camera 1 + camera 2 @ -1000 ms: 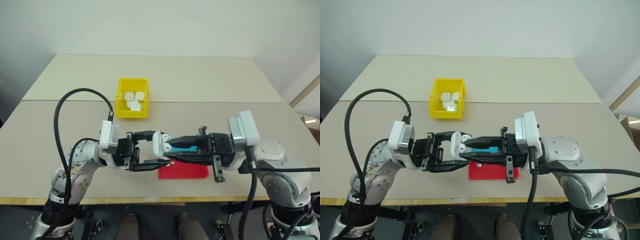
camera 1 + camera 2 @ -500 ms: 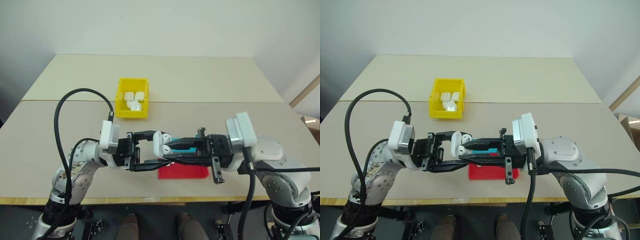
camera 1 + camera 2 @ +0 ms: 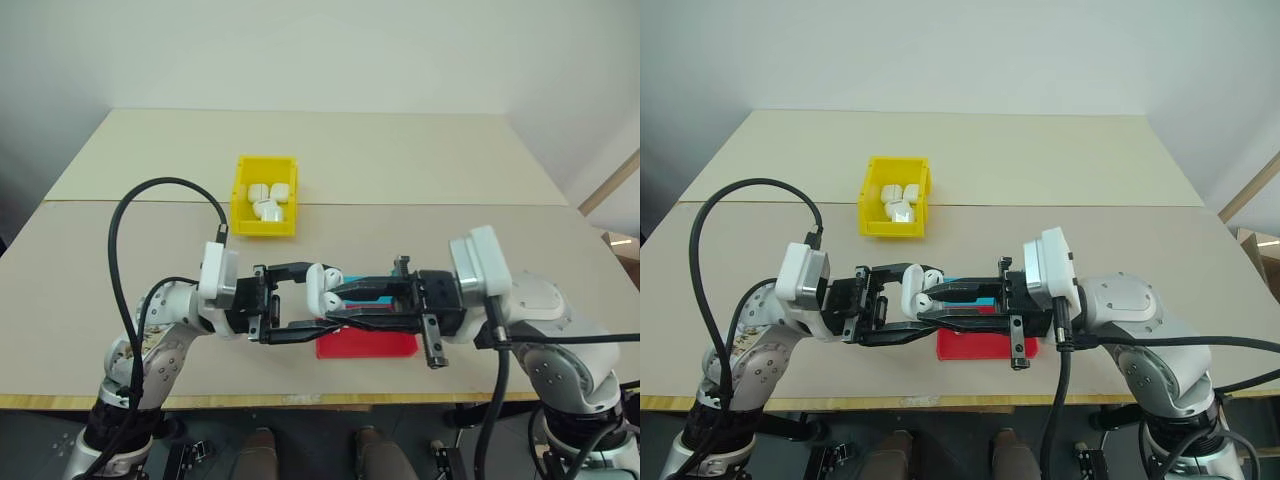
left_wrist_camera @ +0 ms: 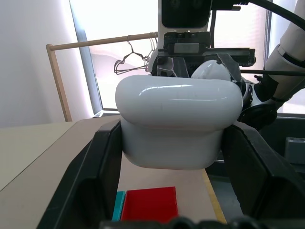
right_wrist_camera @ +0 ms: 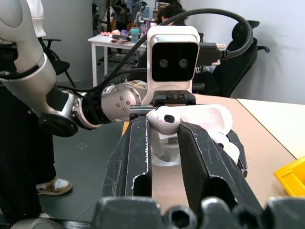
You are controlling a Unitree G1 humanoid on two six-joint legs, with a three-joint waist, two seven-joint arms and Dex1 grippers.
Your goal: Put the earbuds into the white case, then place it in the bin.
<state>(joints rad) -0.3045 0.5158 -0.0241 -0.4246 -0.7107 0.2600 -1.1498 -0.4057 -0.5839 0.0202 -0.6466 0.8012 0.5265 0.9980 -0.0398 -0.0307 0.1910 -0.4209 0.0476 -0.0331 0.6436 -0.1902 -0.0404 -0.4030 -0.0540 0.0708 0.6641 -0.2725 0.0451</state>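
left hand (image 3: 300,300): clamped on glossy rounded white case (image 4: 178,121), held above counter (image 3: 420,170)
right hand (image 5: 164,131): pinching smooth white earbud (image 5: 164,119) at case
bin (image 3: 265,195): yellow plastic, rectangular, well apart

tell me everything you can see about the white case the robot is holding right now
The white case is small, glossy, smooth plastic with rounded corners. It is held above the table, clamped at its sides between the left gripper's two black fingers. Its lid looks flipped open toward the right gripper, whose fingers pinch an earbud right at the case's opening. It hangs over the red tray.
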